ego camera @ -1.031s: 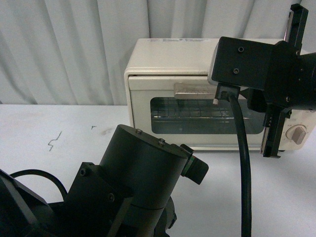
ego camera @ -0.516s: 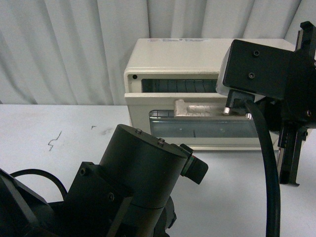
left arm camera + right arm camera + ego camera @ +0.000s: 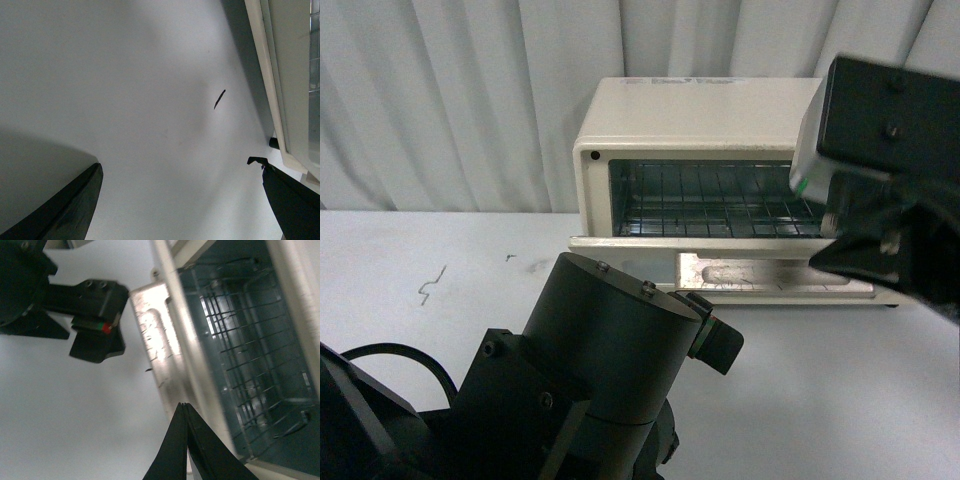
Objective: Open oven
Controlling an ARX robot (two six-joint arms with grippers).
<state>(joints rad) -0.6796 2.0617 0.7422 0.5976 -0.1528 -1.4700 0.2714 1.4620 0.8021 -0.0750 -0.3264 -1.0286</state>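
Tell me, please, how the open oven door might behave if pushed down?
The door lies flat open, so it would probably resist stiffly. The oven looks small; pressing might tip it forward or slide it on the table.

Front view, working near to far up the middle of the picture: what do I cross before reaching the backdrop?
left arm's dark housing → oven's open door, folded down flat → wire rack inside the cavity → pleated curtain. The right arm overlaps the oven's right side, so it is left out.
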